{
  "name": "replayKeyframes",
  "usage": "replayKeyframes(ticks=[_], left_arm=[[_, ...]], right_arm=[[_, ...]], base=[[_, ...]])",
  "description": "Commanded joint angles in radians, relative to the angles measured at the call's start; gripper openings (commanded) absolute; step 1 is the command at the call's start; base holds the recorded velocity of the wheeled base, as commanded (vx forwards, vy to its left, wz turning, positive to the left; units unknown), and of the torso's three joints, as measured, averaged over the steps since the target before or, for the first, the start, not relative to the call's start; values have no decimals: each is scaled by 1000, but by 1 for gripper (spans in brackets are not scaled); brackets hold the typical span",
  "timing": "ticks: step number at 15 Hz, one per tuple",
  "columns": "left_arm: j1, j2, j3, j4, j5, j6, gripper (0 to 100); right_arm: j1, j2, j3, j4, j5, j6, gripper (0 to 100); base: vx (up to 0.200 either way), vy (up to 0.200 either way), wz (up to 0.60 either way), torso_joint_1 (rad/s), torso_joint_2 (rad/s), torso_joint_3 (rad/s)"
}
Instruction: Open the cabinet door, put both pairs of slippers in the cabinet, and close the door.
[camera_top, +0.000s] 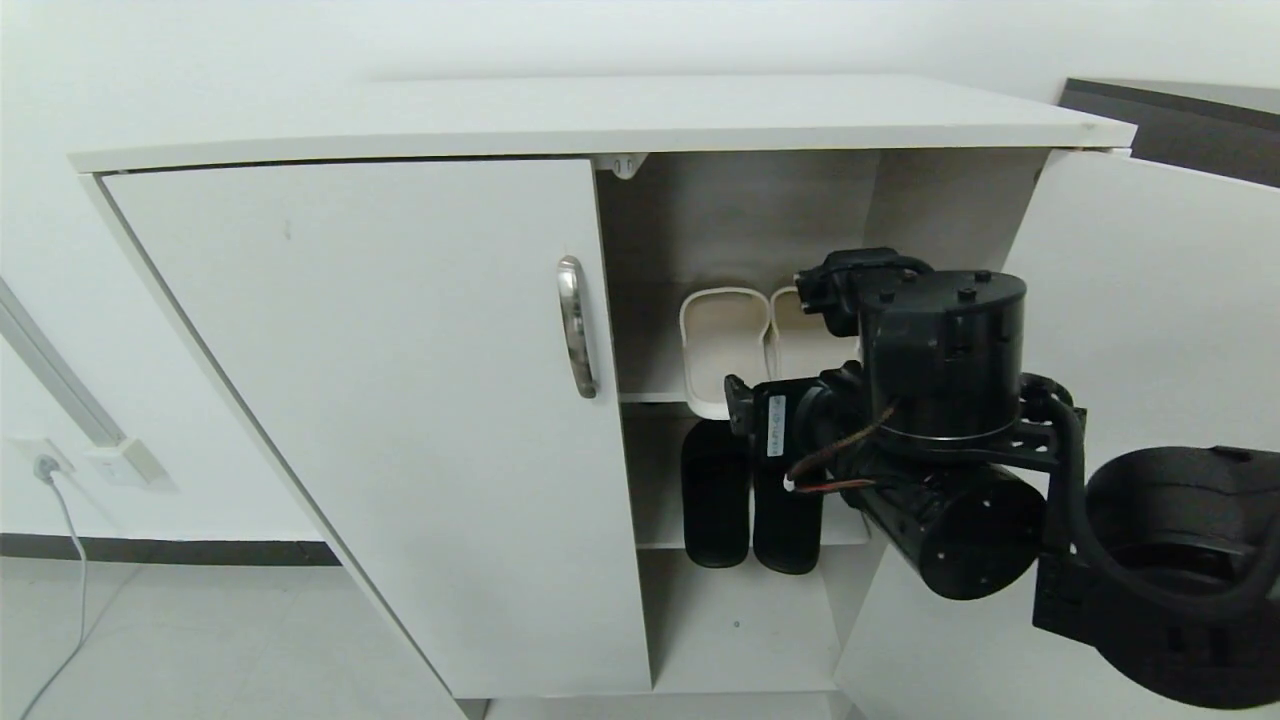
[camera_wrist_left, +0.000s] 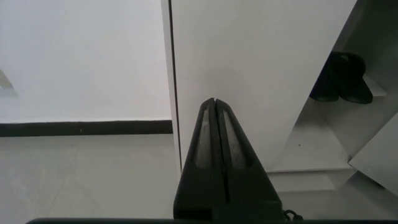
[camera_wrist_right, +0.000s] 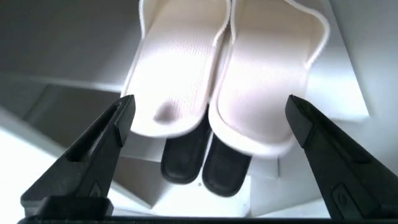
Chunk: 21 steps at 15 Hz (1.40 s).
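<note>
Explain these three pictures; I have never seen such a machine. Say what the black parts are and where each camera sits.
This is a wheeled robot with two arms. The large picture comes from a camera on its head: the bulky black right arm is at the opening of a white panel cabinet, right door open, left door closed. Inside, a pair of white slide slippers lies on the upper shelf, a pair of black slide slippers on the shelf below. The small pictures come from cameras on the wrists. The right one looks between its open, empty jaws at both pairs. The left one shows its jaws shut on nothing, facing the closed door.
</note>
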<state>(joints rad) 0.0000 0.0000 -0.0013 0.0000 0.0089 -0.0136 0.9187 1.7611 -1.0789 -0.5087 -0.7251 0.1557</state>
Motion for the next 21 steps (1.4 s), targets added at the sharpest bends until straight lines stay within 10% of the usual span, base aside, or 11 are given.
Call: replayKeyframes(ticks=[1, 4, 5, 21], left_arm=[[0, 0, 0, 0, 0, 0, 0], [0, 0, 1, 0, 0, 0, 0], [0, 0, 1, 0, 0, 0, 0], [0, 2, 0, 0, -1, 0, 0]], right_arm=[[5, -31, 54, -25, 12, 2, 100], [5, -22, 128, -108, 21, 4, 100], [6, -15, 140, -119, 30, 2, 0], [8, 38, 151, -183, 23, -4, 0]], base=[[0, 0, 0, 0, 0, 0], [0, 0, 0, 0, 0, 0], [0, 0, 0, 0, 0, 0], [-13, 0, 0, 0, 0, 0]])
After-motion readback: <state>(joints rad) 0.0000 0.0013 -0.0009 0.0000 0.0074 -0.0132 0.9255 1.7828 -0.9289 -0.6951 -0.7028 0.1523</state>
